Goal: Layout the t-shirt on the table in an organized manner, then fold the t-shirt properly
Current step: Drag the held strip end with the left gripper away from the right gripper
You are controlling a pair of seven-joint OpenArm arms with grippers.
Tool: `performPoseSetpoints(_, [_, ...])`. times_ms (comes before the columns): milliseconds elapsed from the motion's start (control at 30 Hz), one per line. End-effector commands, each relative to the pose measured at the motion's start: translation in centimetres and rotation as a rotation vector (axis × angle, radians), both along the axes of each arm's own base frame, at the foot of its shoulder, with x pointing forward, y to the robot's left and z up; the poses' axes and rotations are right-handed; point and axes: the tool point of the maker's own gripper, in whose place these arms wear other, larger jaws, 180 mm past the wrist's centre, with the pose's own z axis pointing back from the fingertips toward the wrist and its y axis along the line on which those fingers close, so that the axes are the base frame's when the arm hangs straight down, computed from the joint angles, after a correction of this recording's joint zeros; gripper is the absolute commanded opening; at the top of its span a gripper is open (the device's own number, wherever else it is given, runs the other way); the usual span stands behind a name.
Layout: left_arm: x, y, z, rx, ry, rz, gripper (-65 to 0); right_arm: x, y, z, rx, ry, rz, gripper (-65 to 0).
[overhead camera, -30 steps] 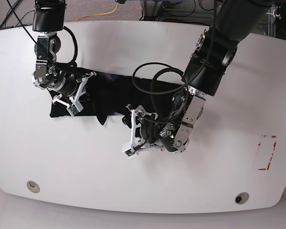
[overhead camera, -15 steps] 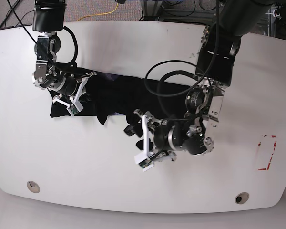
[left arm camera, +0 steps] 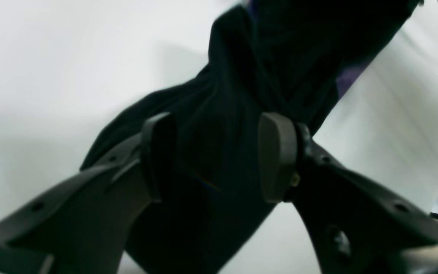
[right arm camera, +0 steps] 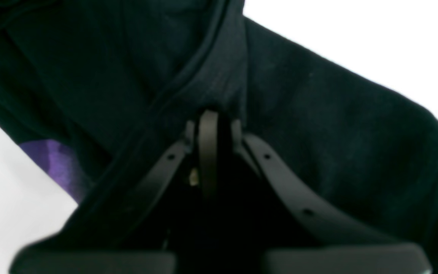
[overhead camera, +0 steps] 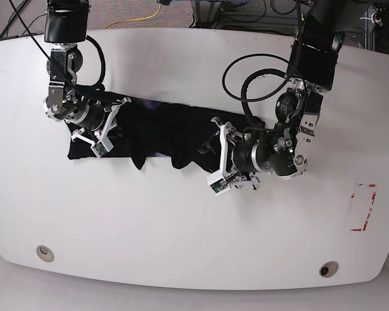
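A glossy white table (overhead camera: 181, 233) with curved edges fills the base view, with cables and a yellow cord (overhead camera: 146, 18) on the floor beyond its far edge.

The t-shirt (overhead camera: 152, 129), plain black, lies bunched in a long crumpled band across the far-left half of the table, running from near the left edge toward the middle. Its near edge is ragged, with 2 or 3 points of cloth hanging toward the front. A patch of purple shows on the fabric in both wrist views.

The right gripper (right arm camera: 211, 125) sits at the left end of the band, its fingers pressed together with a fold of the t-shirt pinched between them; the right wrist view shows a thick seam running up from the closed tips.

The left gripper (left arm camera: 215, 156) is at the other end of the band, near the table's middle. Its 2 pads (left arm camera: 276, 160) stand well apart, and the black cloth lies on the table below them. Neither pad presses the fabric.

Outward from these, 2 round grommet holes (overhead camera: 45, 253) sit near the front corners, and red tape marks (overhead camera: 363, 206) lie close to the right edge.
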Motion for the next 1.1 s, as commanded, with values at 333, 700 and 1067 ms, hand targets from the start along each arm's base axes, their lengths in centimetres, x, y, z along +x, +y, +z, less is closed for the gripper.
performPoseSetpoints(333, [-0.4,-1.9,-5.8,-0.019,0.121,-0.022,-33.2,-1.8,-1.6,-1.8,-0.102,0.099,0.013,-60.7])
performPoseSetpoints(700, [2.0,-2.2,0.2,-0.095,-0.045,-0.009,-33.2,-1.9,-1.5,-1.9,-0.098,0.101,0.012,-60.7])
performPoseSetpoints(1067, [4.1,3.0,4.7,-0.075,-0.152,0.132,-33.2,-1.9,-1.5,-1.9,-0.095,0.100,0.012,-60.7])
